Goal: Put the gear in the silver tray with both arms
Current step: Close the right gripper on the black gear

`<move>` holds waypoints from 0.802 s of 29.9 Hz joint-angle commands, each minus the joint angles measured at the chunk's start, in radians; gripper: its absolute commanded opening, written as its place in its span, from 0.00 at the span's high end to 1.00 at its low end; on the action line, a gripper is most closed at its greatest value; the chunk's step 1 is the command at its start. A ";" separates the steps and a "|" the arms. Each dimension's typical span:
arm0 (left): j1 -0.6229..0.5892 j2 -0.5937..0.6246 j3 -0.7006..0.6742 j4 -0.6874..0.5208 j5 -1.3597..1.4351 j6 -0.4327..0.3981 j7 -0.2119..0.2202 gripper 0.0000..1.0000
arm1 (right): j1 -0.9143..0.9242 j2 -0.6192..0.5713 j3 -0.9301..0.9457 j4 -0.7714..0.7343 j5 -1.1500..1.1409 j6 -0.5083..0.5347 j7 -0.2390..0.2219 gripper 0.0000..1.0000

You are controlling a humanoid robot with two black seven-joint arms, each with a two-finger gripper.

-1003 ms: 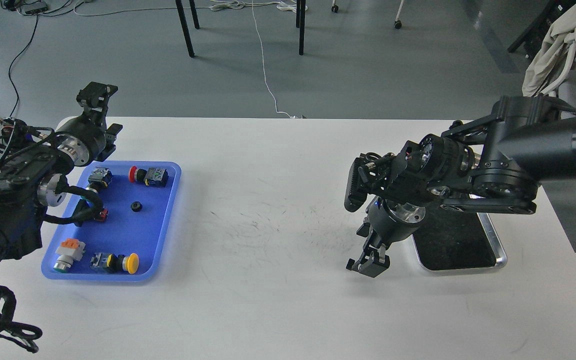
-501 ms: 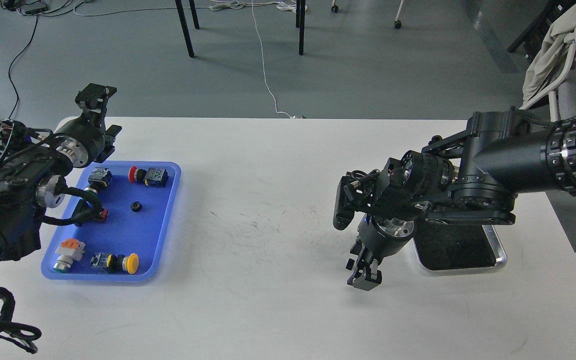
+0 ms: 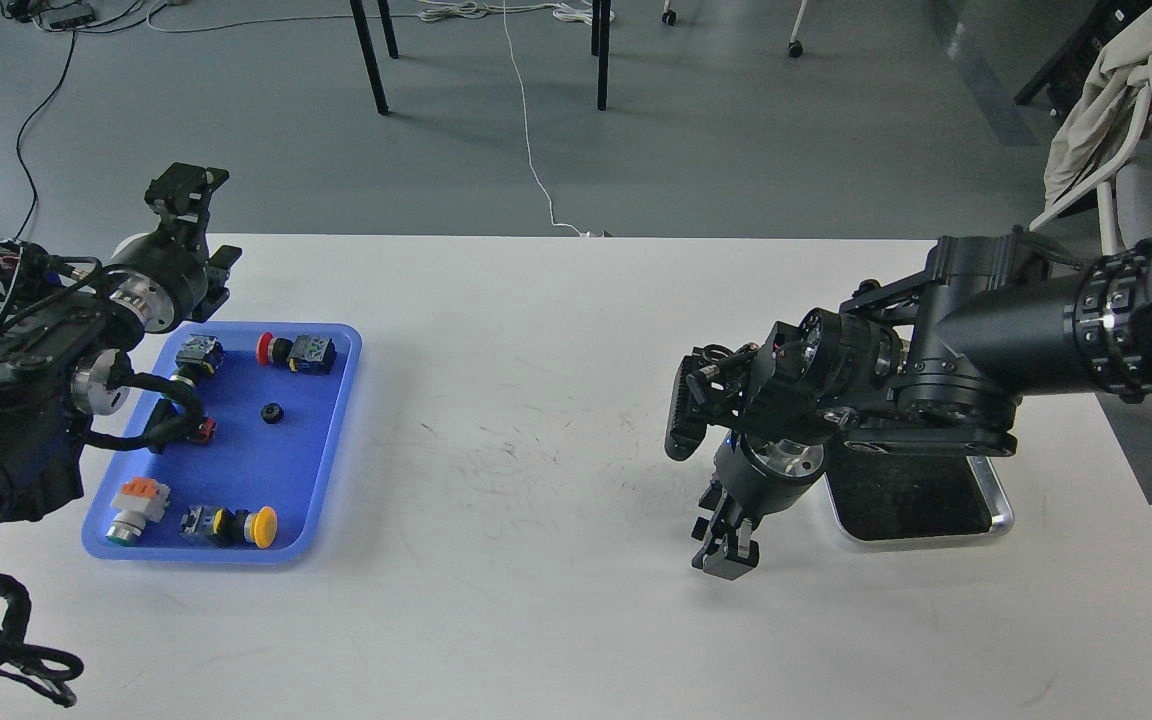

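The gear [image 3: 272,412] is a small black ring lying in the middle of the blue plastic tray [image 3: 236,470] at the left. The silver tray [image 3: 1000,518] stands at the right, its far part hidden under my right arm. My left gripper [image 3: 183,187] is raised over the table's far left corner, behind the blue tray; its fingers are spread wide open. My right gripper [image 3: 725,556] points down just above the table, left of the silver tray; it is dark and seen end-on. Neither gripper holds anything that I can see.
The blue tray also holds several push buttons and switches: a red one [image 3: 267,348], a yellow one [image 3: 260,526], an orange-topped one [image 3: 136,497]. The white table [image 3: 536,480] shows scuff marks in its middle. Chair legs and cables are on the floor beyond.
My right arm has swung left and down, and its gripper has turned and dropped closer to the table. My left gripper has not moved. The gear has not moved.
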 commanded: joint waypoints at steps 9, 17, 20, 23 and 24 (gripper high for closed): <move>0.005 0.001 0.000 0.000 -0.004 0.000 -0.011 0.03 | -0.028 0.024 0.001 -0.049 -0.002 0.000 0.000 0.44; 0.006 0.001 0.000 0.000 -0.004 0.001 -0.011 0.03 | -0.025 0.030 0.001 -0.056 -0.002 0.000 0.000 0.52; 0.006 0.001 0.000 0.000 -0.004 0.001 -0.011 0.03 | -0.020 0.036 0.001 -0.055 -0.002 0.002 0.000 0.54; 0.006 0.000 0.000 0.000 -0.004 0.001 -0.011 0.03 | -0.016 0.042 0.001 -0.055 -0.002 0.002 0.000 0.57; 0.006 0.000 0.000 0.000 -0.004 0.001 -0.011 0.03 | -0.014 0.045 0.001 -0.055 -0.002 0.002 0.000 0.57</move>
